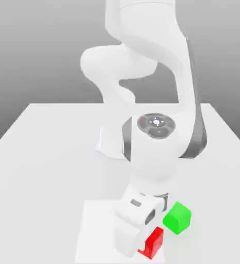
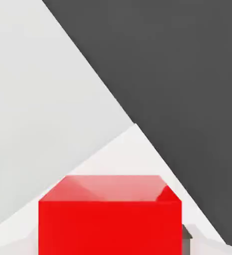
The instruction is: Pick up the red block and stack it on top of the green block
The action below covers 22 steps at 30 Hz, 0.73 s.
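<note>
The red block (image 1: pixel 154 242) is at the front of the white table (image 1: pixel 49 149), tilted along with the hand and partly hidden behind it. My gripper (image 1: pixel 148 248) is shut on it. In the hand view the red block (image 2: pixel 110 219) looms close, and a dark fingertip (image 2: pixel 187 232) presses against its side. The green block (image 1: pixel 177 217) rests on the table just behind the red one and toward the exterior view's right, a small gap apart from it.
The arm's base (image 1: pixel 111 147) stands at the table's middle, behind the hand. The table's front edge lies close to the blocks. In the hand view the table edge (image 2: pixel 137 127) gives way to dark floor (image 2: pixel 187 74).
</note>
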Tool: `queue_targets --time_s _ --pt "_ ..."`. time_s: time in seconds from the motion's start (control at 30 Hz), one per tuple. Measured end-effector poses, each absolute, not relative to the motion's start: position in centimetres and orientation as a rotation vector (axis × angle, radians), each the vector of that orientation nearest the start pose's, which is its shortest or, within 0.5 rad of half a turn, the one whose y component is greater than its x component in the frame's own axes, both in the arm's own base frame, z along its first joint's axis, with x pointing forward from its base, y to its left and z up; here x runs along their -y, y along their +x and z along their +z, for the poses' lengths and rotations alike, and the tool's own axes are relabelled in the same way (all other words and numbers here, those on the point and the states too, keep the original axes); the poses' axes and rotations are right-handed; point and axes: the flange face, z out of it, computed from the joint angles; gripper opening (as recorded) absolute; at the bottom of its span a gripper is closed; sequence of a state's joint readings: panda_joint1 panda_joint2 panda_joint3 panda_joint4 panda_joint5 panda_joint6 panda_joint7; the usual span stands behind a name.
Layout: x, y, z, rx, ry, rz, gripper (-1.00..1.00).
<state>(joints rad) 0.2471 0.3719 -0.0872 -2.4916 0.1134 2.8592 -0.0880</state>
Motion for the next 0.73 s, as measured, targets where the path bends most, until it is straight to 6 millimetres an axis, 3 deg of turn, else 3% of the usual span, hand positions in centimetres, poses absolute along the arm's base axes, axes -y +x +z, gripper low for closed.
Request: queue_targets --time_s 0.07,0.2,0.3,0.43,0.5,0.63,0.67,0.73 --pt "-6.5 46.1 15.7 0.230 -3.134 0.001 -1.00" --pt "-6.6 45.9 20.2 0.238 -3.132 0.002 -1.00" --pt "-9.8 43.3 22.3 0.493 -3.094 0.009 -1.00" --pt "-15.4 38.3 24.1 0.943 -2.993 0.005 -1.00" --pt "-15.9 37.6 22.9 1.004 -2.975 0.003 -1.00" --pt "-14.9 37.8 18.8 0.982 -2.984 0.003 -1.00" --pt "-14.9 37.7 18.3 0.981 -2.984 0.003 1.00" --pt "-14.9 37.7 18.3 0.981 -2.984 0.003 1.00"
